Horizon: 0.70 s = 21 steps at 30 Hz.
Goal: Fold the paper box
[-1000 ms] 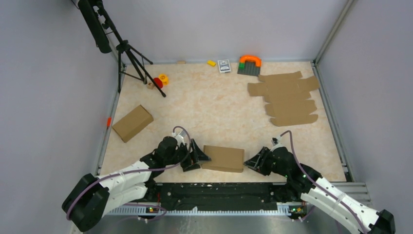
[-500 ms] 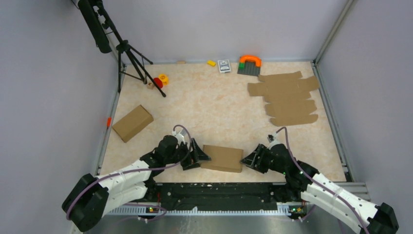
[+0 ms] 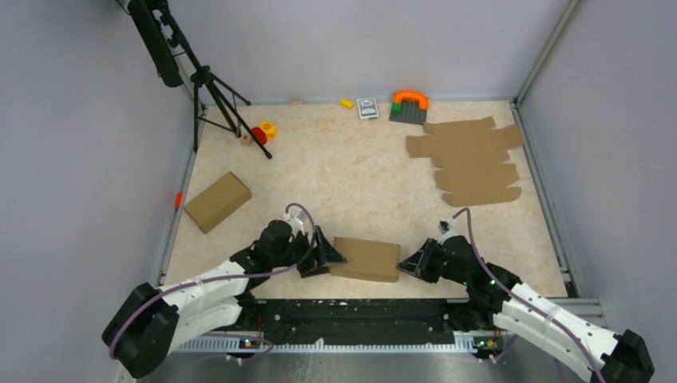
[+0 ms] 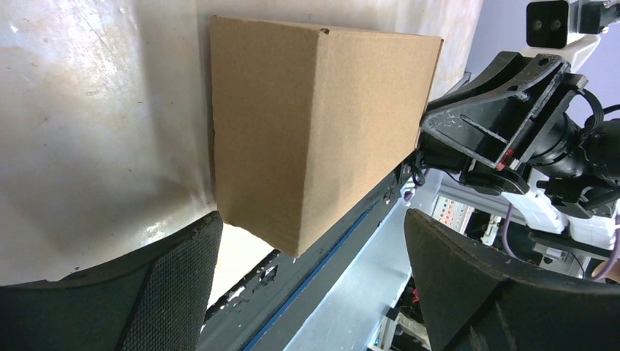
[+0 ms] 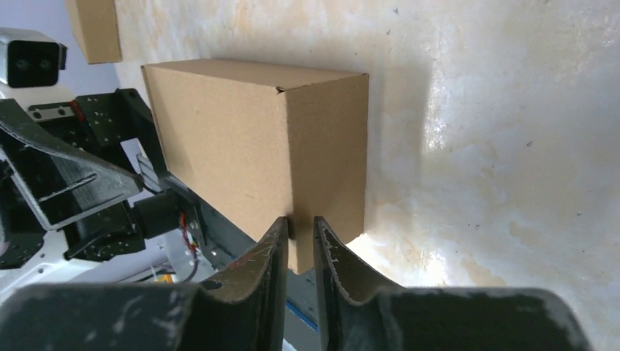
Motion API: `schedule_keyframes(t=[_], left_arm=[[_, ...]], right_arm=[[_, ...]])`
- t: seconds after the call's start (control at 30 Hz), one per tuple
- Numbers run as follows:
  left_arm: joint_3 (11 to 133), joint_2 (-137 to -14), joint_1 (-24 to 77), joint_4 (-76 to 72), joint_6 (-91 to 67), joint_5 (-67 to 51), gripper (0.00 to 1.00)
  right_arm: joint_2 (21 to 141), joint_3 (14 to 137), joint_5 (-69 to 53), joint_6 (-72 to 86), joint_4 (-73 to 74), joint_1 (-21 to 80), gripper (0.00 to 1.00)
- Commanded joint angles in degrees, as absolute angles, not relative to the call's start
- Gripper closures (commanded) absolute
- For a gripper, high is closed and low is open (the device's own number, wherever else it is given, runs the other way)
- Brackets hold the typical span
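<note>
**Overhead view.** Paper box (image 3: 366,258): at the near middle of the bench (image 3: 351,175), between the two arms. It stands as a closed rectangular block, with the lid down and no flap sticking out.
- Left pincer (image 3: 327,255): at the box's left end.
- Right pincer (image 3: 409,263): at the box's right end.
- Second closed box (image 3: 217,201): well apart, to the far left.
- Pile of flat cardboard sheets (image 3: 471,159): far right, unfolded.
- Tripod (image 3: 209,88): far left corner.
- Small toys along the far edge: orange arch (image 3: 409,99), card pack (image 3: 367,108), yellow block (image 3: 346,103).

**Left wrist view.** The fingers (image 4: 168,292) are spread wide, one to either side of the box's end face. They hold nothing and do not appear to touch the cardboard. The panel edges meet squarely, and there is a small notch at the top corner seam.

**Right wrist view.** The fingers (image 5: 248,292) are drawn almost together with only a thin slit between them, and the box's cardboard shows in the slit. The tips sit right at the lower edge of the box's end face, but I cannot tell whether they touch it.

**Progress (judged).** The folding looks essentially done, with walls up, lid shut and corners closed. What is left is probably pressing the ends flush and backing both arms away.

**Contents.** Both boxes are shut, so their insides are hidden.
</note>
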<state>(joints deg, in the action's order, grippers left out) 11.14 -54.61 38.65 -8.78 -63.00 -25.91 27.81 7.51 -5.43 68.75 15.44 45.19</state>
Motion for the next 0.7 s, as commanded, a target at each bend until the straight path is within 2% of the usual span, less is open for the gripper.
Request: schedule_keyframes(t=[0.0,0.27,0.67], left_arm=[[12.47,-53.09,38.41,-9.27,-61.84,-25.05,0.07],[12.38,-53.78,38.32,-9.76,-62.05,-25.05,0.01],[12.07,-58.49,36.1,-21.14,-65.08,-26.89,0.01]], right_arm=[[22.56,4.64,-3.45,70.6,19.86,44.79,0.85],[10.4,0.35,-3.87,74.81,25.98,44.82,0.94],[14.93,2.14,-3.52,71.97,25.81,44.76,0.96]])
